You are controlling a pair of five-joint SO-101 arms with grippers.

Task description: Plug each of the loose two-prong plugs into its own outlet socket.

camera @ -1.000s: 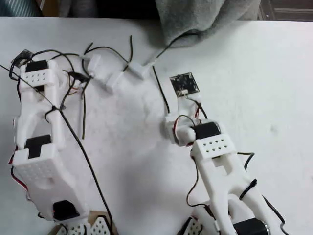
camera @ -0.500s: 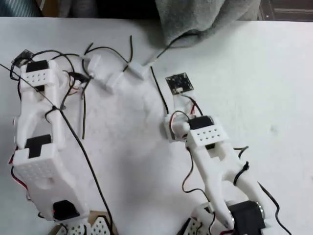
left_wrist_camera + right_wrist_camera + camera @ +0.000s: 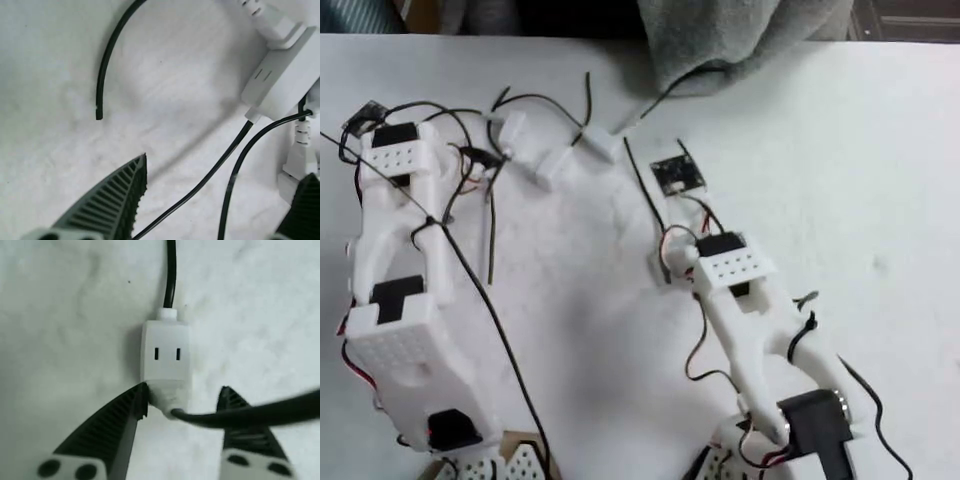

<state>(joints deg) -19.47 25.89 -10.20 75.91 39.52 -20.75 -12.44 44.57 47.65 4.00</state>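
we find the right gripper [image 3: 183,389] spread astride a plug [image 3: 165,391] at its outlet socket [image 3: 166,355]; insertion judged in hand. next: pinch the plug, press home. left gripper [image 3: 225,167] spread, empty.

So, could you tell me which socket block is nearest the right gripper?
The socket block whose end sits between the right gripper's fingertips; no other lies that close.

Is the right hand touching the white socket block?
Cannot tell. In the right wrist view one finger of the right hand meets the edge of the socket block, but its height is unclear.
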